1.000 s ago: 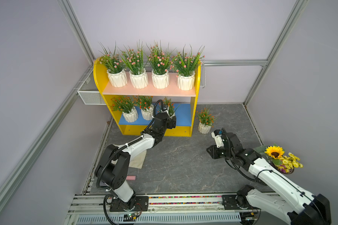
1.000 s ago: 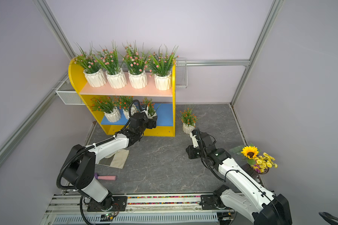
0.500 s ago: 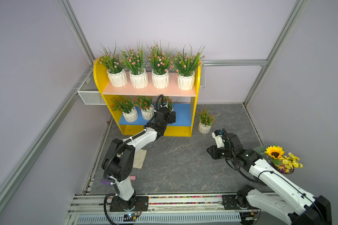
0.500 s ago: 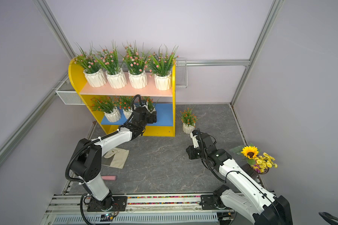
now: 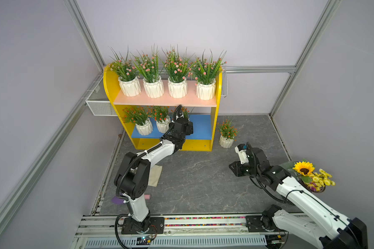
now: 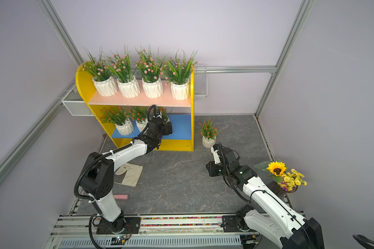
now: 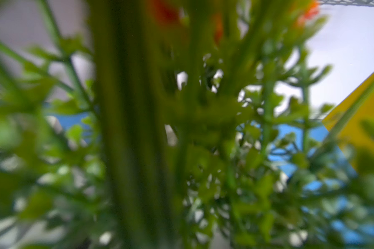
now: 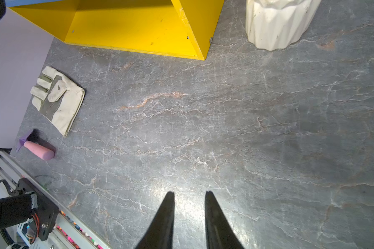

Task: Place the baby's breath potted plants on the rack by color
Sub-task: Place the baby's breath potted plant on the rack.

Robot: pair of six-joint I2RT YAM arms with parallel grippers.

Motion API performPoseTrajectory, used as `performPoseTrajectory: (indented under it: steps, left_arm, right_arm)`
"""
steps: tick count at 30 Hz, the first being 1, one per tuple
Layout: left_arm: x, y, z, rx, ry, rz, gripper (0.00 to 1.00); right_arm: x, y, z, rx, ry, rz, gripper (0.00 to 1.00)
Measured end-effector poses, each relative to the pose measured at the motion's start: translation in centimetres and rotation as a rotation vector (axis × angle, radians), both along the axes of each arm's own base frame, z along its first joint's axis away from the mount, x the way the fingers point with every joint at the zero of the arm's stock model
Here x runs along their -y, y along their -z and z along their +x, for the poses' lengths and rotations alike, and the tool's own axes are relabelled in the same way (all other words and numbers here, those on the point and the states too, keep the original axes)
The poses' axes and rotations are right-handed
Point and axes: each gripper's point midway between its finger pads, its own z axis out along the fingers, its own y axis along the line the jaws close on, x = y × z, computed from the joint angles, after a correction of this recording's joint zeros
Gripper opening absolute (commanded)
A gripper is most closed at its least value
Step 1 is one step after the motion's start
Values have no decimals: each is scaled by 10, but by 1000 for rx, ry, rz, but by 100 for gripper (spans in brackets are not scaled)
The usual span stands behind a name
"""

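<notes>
Ahead of the left hand (image 5: 182, 126), pushed deeper over the blue shelf (image 5: 201, 127), the third orange plant (image 5: 184, 111) was nearly placed, grip hidden; the right hand (image 8: 189, 215) was narrowly parted, empty.

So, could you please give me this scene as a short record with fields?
Upper board: four pink-blossom plants, upright.
Lower board: two orange-red plants standing; third plant at the left gripper, jaws hidden.
Floor: one orange-red plant beside the rack, upright.
Right gripper: open, empty.
</notes>
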Motion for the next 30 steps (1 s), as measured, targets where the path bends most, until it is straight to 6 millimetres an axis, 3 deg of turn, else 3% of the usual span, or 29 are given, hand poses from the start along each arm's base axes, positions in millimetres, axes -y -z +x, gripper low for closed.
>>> performPoseTrajectory:
  steps: [3,7,17,30]
  left_arm:
    - [-1,0,0,1,-6,0,96]
    - [-2,0,0,2,-13,3,100]
    - [-3,-1,0,5,-17,-5,100]
    - [-5,-13,-27,8,54,-62,100]
  right_arm:
    - [0,0,0,0,0,0,29]
    - [0,0,0,0,0,0,30]
    - [0,1,1,-2,2,-5,31]
    - [5,10,12,-24,32,-9,34]
